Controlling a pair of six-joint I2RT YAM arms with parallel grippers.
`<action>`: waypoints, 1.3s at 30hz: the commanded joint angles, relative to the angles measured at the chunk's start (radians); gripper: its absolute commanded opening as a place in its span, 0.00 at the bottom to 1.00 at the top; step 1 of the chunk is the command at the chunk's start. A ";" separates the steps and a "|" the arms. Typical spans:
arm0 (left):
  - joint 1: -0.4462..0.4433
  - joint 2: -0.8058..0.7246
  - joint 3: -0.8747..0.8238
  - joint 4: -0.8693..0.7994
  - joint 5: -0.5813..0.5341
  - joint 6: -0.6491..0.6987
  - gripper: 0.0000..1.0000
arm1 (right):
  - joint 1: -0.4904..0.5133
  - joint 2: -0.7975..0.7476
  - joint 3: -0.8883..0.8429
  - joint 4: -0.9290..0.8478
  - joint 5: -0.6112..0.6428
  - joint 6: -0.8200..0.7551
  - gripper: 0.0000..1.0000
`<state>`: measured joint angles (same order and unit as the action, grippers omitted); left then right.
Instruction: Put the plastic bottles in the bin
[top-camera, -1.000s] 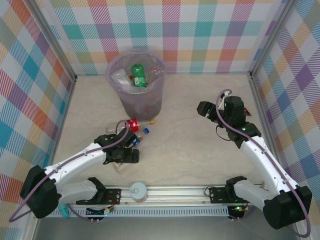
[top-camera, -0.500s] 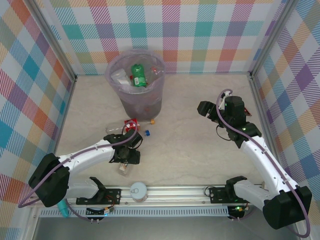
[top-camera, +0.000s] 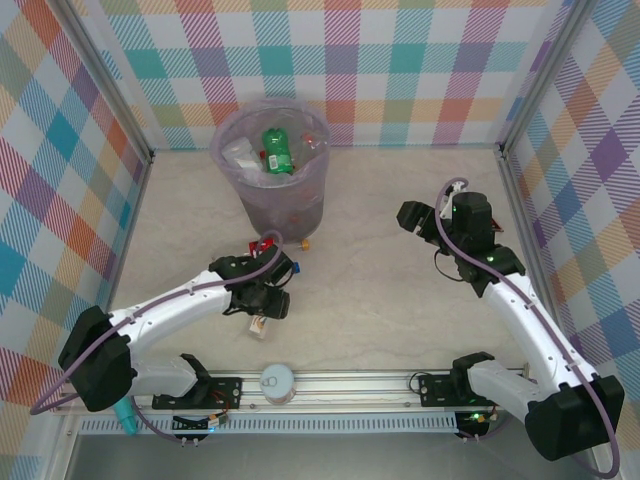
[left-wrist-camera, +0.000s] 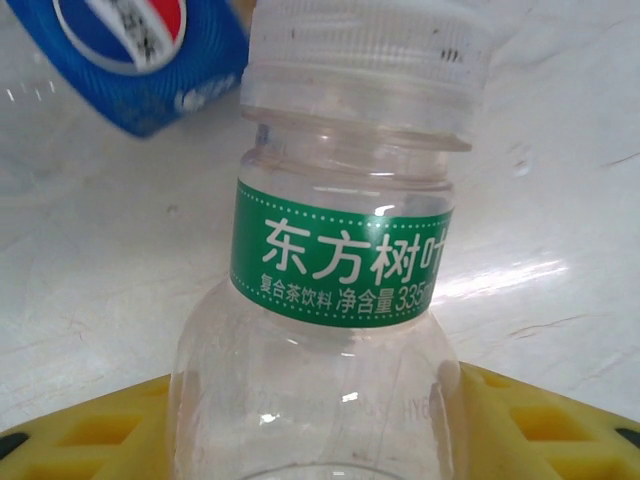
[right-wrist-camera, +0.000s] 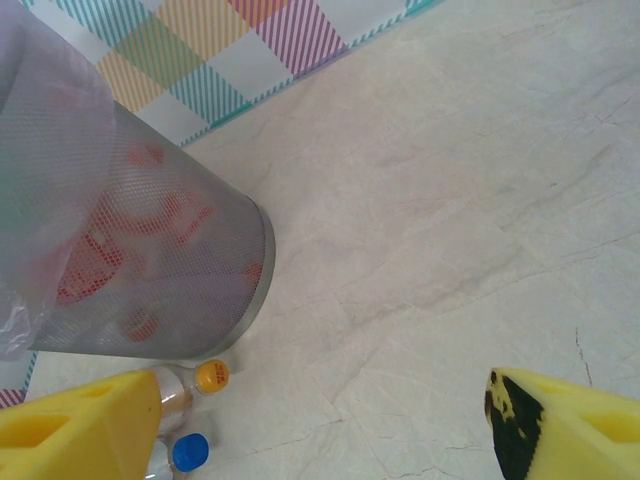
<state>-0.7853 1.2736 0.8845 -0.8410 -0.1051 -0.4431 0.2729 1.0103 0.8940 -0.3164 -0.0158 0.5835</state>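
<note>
Left pincer (left-wrist-camera: 315, 425) clamps a clear bottle (left-wrist-camera: 355, 160), green label (left-wrist-camera: 340, 265) reading 东方树叶, 335; blue label (left-wrist-camera: 140, 55) behind, probably Pepsi. Right pincer (right-wrist-camera: 320, 420) gapes wide, empty.

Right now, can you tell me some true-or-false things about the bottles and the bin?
1. A green bottle lies in the bin. True.
2. The bin has tipped over. False: it stands upright.
3. The clear bottle between the fingers of the left gripper has a red label. False: its label is green.
4. The right gripper is open with nothing between its fingers. True.
5. Every bottle is in the bin. False: a yellow-capped bottle lies on the table beside it.
</note>
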 joint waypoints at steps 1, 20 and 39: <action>-0.010 -0.031 0.054 -0.067 -0.005 0.035 0.46 | -0.009 -0.020 0.019 -0.002 -0.001 -0.010 0.84; 0.124 0.043 0.961 -0.146 -0.106 0.368 0.30 | -0.011 -0.115 0.021 -0.048 -0.007 0.030 0.84; 0.491 0.667 1.513 0.147 -0.036 0.468 0.08 | -0.012 -0.219 0.037 -0.141 0.030 0.019 0.85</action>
<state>-0.3012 1.9259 2.3219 -0.7067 -0.1947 0.0097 0.2676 0.8009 0.8944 -0.4404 0.0040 0.6102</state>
